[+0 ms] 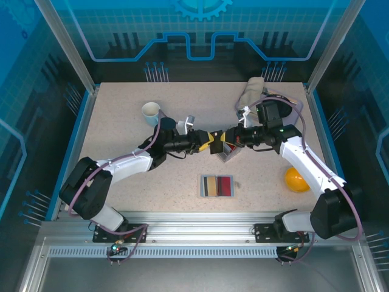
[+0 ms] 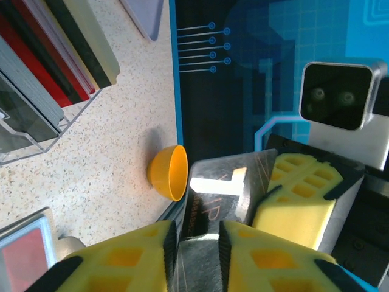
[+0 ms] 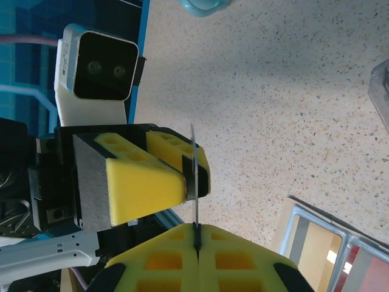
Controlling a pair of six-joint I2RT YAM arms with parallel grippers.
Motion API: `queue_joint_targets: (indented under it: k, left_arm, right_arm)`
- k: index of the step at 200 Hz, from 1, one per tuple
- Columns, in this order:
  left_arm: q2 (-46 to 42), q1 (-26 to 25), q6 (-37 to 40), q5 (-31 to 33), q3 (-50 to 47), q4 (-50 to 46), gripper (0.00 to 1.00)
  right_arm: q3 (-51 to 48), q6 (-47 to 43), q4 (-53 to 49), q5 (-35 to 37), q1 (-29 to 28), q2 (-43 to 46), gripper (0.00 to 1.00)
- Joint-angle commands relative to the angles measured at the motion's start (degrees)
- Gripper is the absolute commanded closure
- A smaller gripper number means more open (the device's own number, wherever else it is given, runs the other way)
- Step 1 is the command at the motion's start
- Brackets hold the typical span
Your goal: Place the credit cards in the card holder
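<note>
1. Credit card (image 2: 223,201), dark and glossy, hangs in the air just above the card holder (image 1: 229,155). It is spanned between the two arms where they meet over the middle of the counter (image 1: 115,118).
2. The right fingers (image 3: 158,261) are clenched on one long side of it. From the right wrist the card is a thin line rising straight out of the seam between them.
3. The left fingers (image 2: 121,261) stand either side of the opposite long side with only a narrow gap. The card runs through that gap, but I cannot tell whether they actually pinch it.
4. The card's long axis runs front to back, not from one set of fingers to the other. It therefore lies across the space above the card holder and does not point down into it.
5. The card holder lies below the meeting point and slightly toward the right arm's side. The right arm therefore looks the nearer one, and it is also the one with the sure grip.
6. As I judge it, the coming move turns on this relation. Whichever arm keeps the card must tip one end downward, toward the card holder's opening, before lowering it.
7. The other credit cards (image 1: 217,185), in tan, dark and red, lie side by side on the near side of the card holder, toward the arm bases. They are apart from both sets of fingers.
</note>
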State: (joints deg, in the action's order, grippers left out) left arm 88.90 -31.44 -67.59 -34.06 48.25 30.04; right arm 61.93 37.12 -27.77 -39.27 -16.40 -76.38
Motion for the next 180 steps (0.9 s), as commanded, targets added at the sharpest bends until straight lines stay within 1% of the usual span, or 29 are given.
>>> queue_joint_targets:
  k: [1, 10, 27, 37, 73, 90, 109, 116, 125, 135, 143, 146, 156, 160, 165, 168, 180]
  left_arm:
    - [0.3, 0.3, -0.4, -2.0, 1.8, 2.7, 0.81]
    - [0.3, 0.3, -0.3, -2.0, 1.7, 2.9, 0.84]
    - [0.3, 0.3, -0.7, -1.9, 1.4, 3.9, 0.96]
    - [0.4, 0.3, -1.1, -1.7, 1.2, 4.5, 1.0]
    - [0.9, 0.3, -3.5, -1.5, 0.4, 8.8, 1.0]
    - [1.2, 0.3, -4.9, -1.4, -0.2, 11.3, 1.0]
    - [1.5, 0.3, -5.5, -1.6, -0.4, 11.9, 1.0]
    - [1.6, 0.3, -5.5, -1.5, -0.6, 11.9, 1.0]
    - [1.3, 0.4, -5.4, -1.4, -0.8, 11.3, 1.0]
    - [1.0, 0.4, -4.7, -0.9, -1.0, 9.4, 1.0]
    - [0.5, 0.4, -3.8, -0.4, -1.0, 6.6, 0.89]
    - [0.1, 0.4, -3.4, 0.0, -0.9, 5.3, 0.82]
    - [-0.9, 0.4, -1.5, 1.1, -1.1, -0.2, 0.76]
    - [-1.4, 0.4, -0.4, 1.7, -1.2, -2.6, 0.72]
    - [-2.1, 0.4, 0.9, 2.7, -1.1, -7.0, 0.61]
    - [-2.6, 0.4, 1.9, 3.5, -1.0, -9.8, 0.57]
    - [-4.3, 0.4, 5.7, 6.5, -1.2, -19.4, 0.53]
  right_arm:
    - [-1.2, 2.1, 2.9, -4.3, 1.1, 1.1, 0.99]
    - [-1.5, 2.5, 3.5, -4.9, 1.3, 1.1, 0.98]
    - [-1.9, 2.9, 4.3, -5.9, 1.4, 1.1, 0.95]
    - [-2.1, 3.1, 4.7, -6.6, 1.3, 1.1, 0.92]
    - [-3.5, 4.5, 7.0, -8.5, 1.5, 0.9, 0.81]
    - [-4.2, 5.2, 8.1, -9.3, 1.5, 0.6, 0.78]
    - [-4.9, 6.3, 10.0, -9.9, 1.5, 0.3, 0.8]
    - [-4.9, 6.5, 10.2, -9.7, 1.5, 0.4, 0.84]
    - [-4.9, 6.2, 10.0, -9.3, 1.6, 0.9, 0.86]
    - [-5.0, 5.7, 9.0, -8.9, 1.8, 1.2, 0.91]
    - [-4.6, 4.6, 7.1, -7.7, 1.9, 1.6, 0.94]
    - [-4.4, 4.0, 6.1, -6.9, 1.8, 1.8, 0.94]
    - [-3.9, 1.6, 1.5, -3.6, 1.8, 2.4, 0.95]
    - [-3.8, 0.4, -0.1, -1.9, 1.8, 2.6, 0.95]
    - [-3.6, -0.9, -2.9, 0.5, 1.7, 3.1, 0.96]
    - [-3.7, -1.7, -4.4, 1.7, 1.6, 3.5, 0.96]
    - [-4.8, -4.0, -9.2, 8.7, 0.5, 5.0, 0.95]
